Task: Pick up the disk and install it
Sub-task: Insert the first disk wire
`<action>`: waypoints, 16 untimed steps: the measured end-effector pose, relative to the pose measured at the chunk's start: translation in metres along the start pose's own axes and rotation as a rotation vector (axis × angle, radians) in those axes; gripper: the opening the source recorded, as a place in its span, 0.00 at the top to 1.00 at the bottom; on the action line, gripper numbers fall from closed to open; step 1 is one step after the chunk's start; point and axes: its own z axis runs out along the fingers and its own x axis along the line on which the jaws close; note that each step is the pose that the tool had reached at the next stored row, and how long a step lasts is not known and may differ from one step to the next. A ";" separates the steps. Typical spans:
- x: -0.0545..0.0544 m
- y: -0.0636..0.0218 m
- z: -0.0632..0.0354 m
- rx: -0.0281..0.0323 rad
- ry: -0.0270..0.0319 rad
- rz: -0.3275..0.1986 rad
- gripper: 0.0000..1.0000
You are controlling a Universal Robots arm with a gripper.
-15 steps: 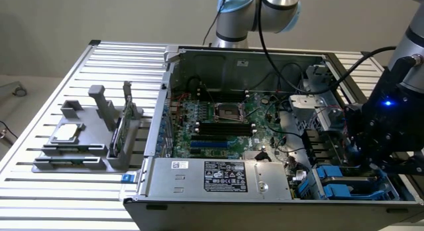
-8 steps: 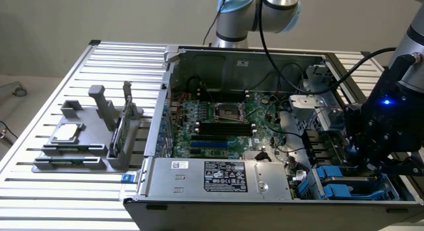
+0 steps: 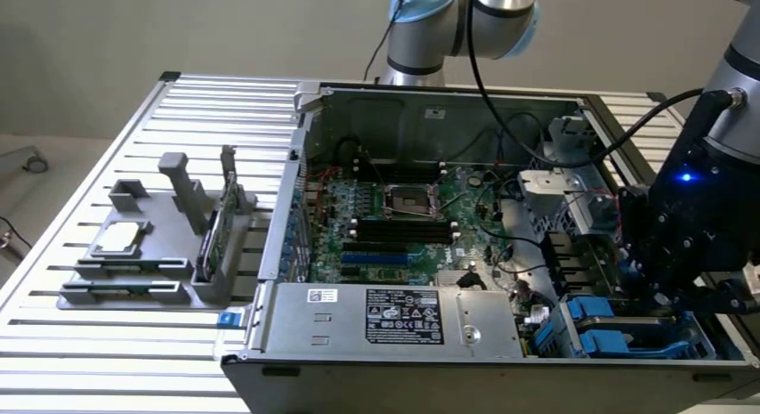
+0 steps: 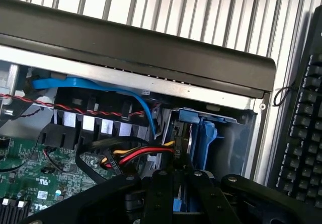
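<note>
Wrist view: my gripper (image 4: 179, 191) is clamped on the disk (image 4: 181, 136), which stands on edge in the blue bay (image 4: 207, 133) at the computer case's (image 4: 151, 53) near corner, on the exterior view's right. Power wires (image 4: 136, 156) and a blue cable (image 4: 146, 108) crowd beside it.

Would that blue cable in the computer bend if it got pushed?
Probably. The blue cable lies in a loose curve, so it looks floppy, not stiff. It seems thin and flat, so it is likely light too.
</note>
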 end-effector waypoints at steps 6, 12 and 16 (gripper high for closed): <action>0.003 0.0012 0.0019 0.0005 -0.0008 0.004 0.82; 0.003 0.0029 0.0025 0.0012 -0.0023 0.009 0.82; 0.003 0.0033 0.0029 0.0021 -0.0049 0.015 0.82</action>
